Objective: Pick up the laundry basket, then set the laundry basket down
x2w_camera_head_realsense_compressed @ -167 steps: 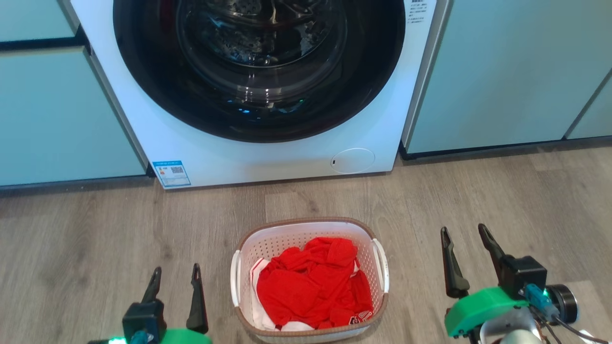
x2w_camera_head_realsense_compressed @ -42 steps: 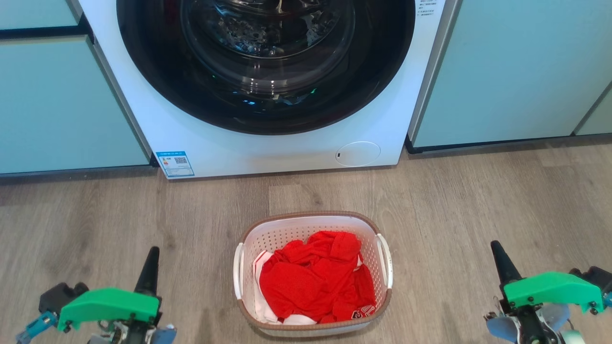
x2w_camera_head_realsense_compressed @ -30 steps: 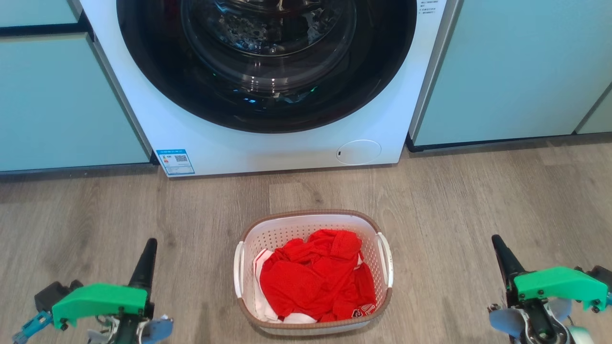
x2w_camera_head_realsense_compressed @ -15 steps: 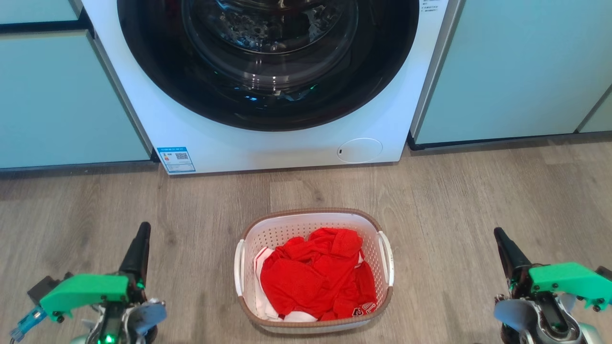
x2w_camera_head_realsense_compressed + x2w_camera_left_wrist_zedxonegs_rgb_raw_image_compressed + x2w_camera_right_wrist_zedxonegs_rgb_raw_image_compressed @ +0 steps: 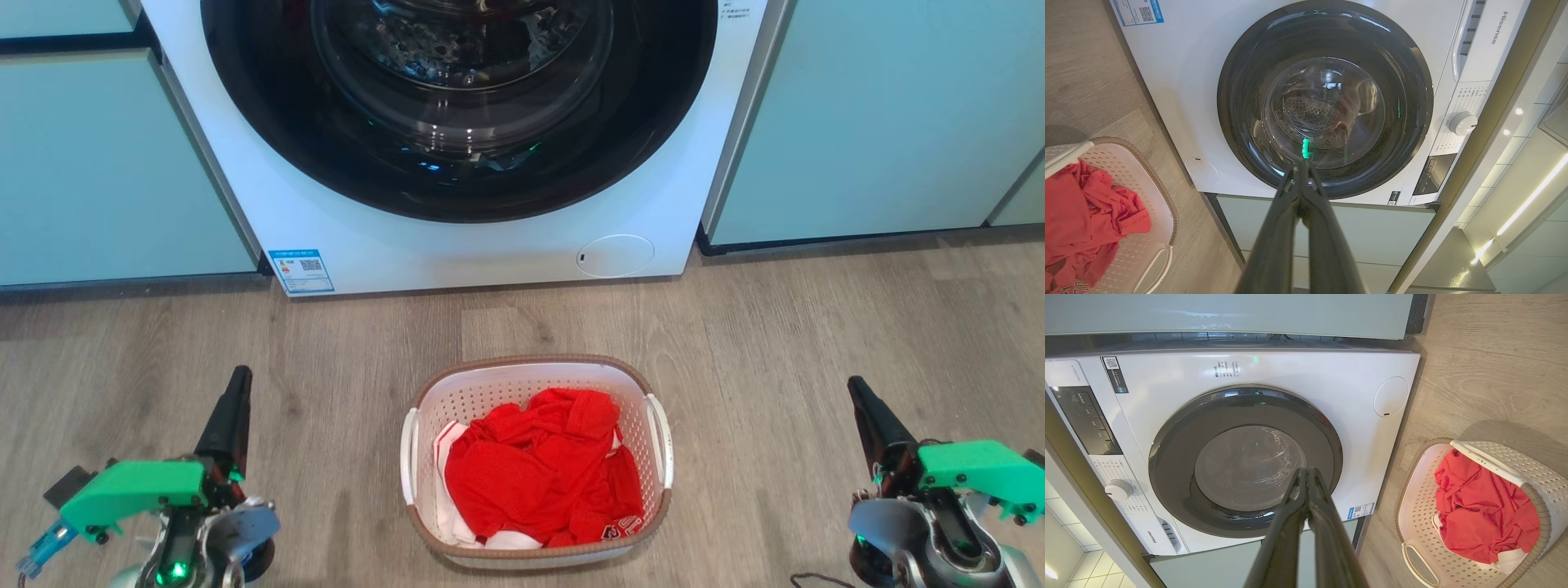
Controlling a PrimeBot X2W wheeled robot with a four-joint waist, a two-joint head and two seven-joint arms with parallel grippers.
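White perforated plastic with a brown woven-look rim, the small laundry basket (image 5: 490, 398) sits where it sat half a second ago. It rests on the grey wood-look floor (image 5: 735, 343) before the white front-loading washing machine (image 5: 457, 249), with crumpled red clothing (image 5: 531, 482) inside. Both arms have crept slightly up the head view since then. The left pincer (image 5: 233, 400) and the right pincer (image 5: 867, 406) each press their dark fingers together at the tips, gripping nothing. The basket lies between them, well apart from each.
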